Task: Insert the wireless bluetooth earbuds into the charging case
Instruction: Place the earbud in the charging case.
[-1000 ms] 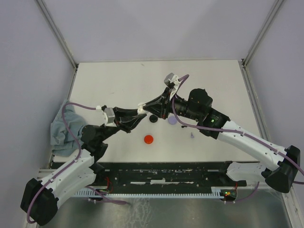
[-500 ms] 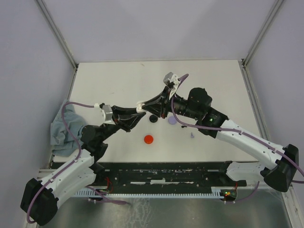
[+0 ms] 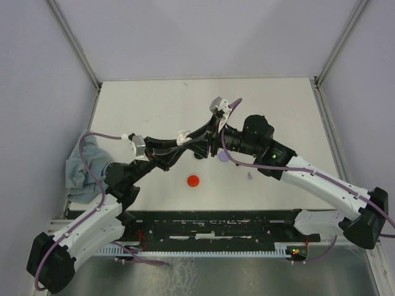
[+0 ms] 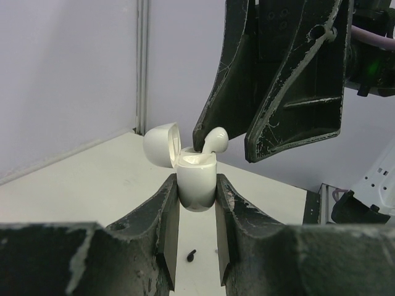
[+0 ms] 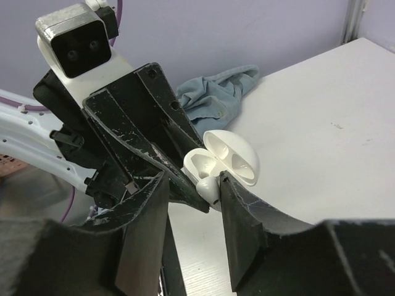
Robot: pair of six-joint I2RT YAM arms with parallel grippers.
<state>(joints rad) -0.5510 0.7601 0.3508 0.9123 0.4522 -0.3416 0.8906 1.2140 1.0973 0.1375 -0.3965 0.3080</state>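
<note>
From above, the left hand (image 3: 181, 140) and right hand (image 3: 197, 137) meet over the counter (image 3: 154, 105), with a white charging case (image 3: 184, 134) between them. A red round case (image 3: 193, 180) lies nearer the arm bases, and a grey-blue cloth (image 3: 80, 166) sits at the left edge.

In the left wrist view, the left hand's jaws clamp the body of the white charging case, its lid open. A white earbud (image 4: 213, 140) sits at the case's mouth between the right hand's parted fingers (image 4: 290, 92). A black earbud (image 4: 191, 254) lies on the counter below.

In the right wrist view, the right hand stands partly open, loose about the white earbud.
</note>
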